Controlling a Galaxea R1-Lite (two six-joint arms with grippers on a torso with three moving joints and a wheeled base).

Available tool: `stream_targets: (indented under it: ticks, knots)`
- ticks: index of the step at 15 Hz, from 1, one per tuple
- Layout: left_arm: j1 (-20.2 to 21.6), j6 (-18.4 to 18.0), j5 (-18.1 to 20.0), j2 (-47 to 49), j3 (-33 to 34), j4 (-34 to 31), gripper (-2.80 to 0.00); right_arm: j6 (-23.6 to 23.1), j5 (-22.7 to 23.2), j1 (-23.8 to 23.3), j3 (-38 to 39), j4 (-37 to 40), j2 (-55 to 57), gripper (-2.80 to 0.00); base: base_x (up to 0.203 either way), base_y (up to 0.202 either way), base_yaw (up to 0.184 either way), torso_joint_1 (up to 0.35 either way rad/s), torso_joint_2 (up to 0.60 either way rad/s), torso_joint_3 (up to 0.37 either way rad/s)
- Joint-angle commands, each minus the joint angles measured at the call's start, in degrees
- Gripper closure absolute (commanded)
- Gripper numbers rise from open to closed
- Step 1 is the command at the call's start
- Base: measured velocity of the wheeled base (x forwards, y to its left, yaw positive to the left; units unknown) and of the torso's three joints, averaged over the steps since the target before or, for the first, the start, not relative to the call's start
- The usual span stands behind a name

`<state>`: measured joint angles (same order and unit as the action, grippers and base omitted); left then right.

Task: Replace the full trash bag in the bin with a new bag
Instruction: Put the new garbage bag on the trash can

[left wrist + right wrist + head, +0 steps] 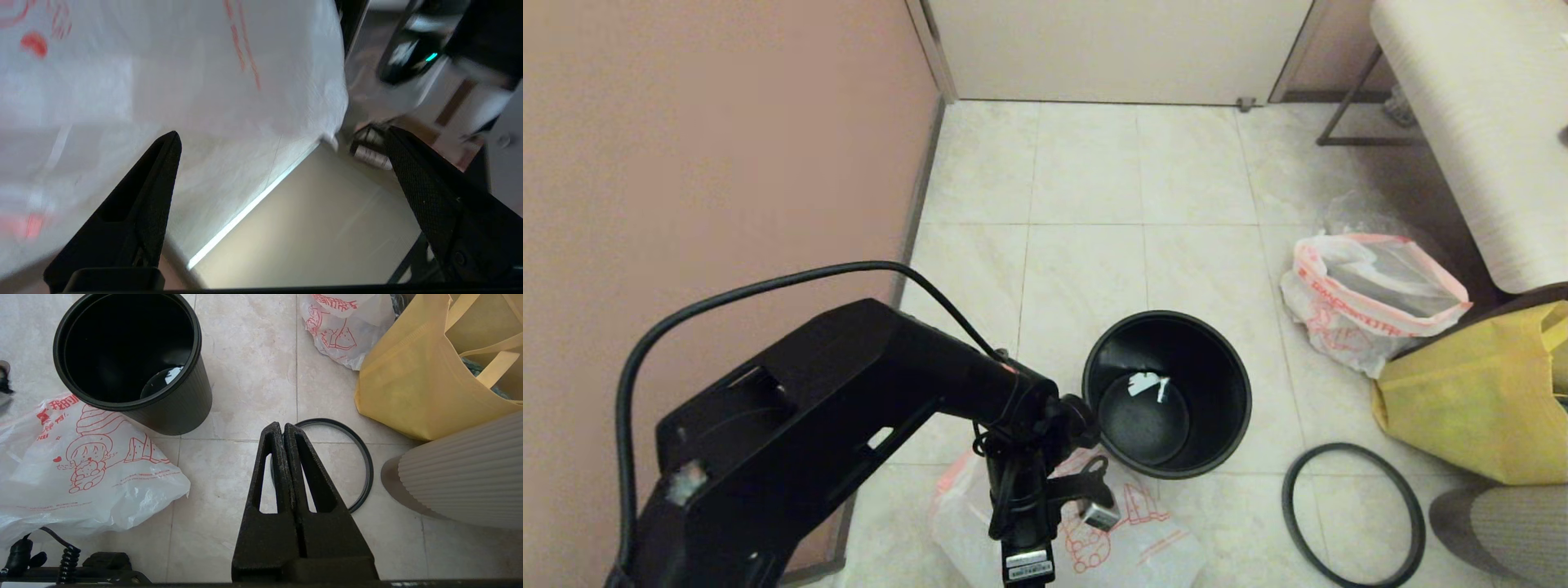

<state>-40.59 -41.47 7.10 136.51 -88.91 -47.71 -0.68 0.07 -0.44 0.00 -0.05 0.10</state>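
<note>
The black round bin (1235,425) stands open on the tiled floor, with only white scraps at its bottom. Its thin dark hoop (1413,498) lies flat on the floor to the bin's right. The full trash bag (1347,322), white with a red-orange band at its open mouth, sits further back right. The new bag (1143,539), limp with a red cartoon print, lies in front of the bin. My left gripper (282,134) is open just above this bag's (163,81) edge, holding nothing. My right gripper (282,426) is shut and empty, hovering above the hoop (363,457).
A yellow fabric bag (1478,400) stands right of the hoop, beside the full bag. A ribbed grey post (1503,514) rises at the bottom right and a white ribbed top (1486,122) overhangs the far right. A pink wall (711,147) closes the left side.
</note>
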Motion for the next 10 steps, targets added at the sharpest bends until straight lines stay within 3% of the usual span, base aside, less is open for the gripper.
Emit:
stream_targets:
  ticks: [1,4,8,10]
  knots:
    - [0.5,-0.1,4.1,2.2,-1.7,-0.3,-2.80,0.0,0.0,0.0,0.0,0.0,0.0,0.00,0.000,0.000,0.000,0.000,0.00,0.000]
    - [0.5,-0.8,4.4,3.8,-3.3,-0.7,-2.80,0.0,0.0,0.0,0.0,0.0,0.0,0.00,0.000,0.000,0.000,0.000,0.00,0.000]
    - [3.9,-2.0,4.0,8.3,-10.6,-13.2,-2.80,0.0,0.0,0.0,0.0,0.0,0.0,0.00,0.000,0.000,0.000,0.000,0.00,0.000]
    - [4.1,-2.1,4.0,9.1,-11.2,-13.8,-2.80,0.0,0.0,0.0,0.0,0.0,0.0,0.00,0.000,0.000,0.000,0.000,0.00,0.000]
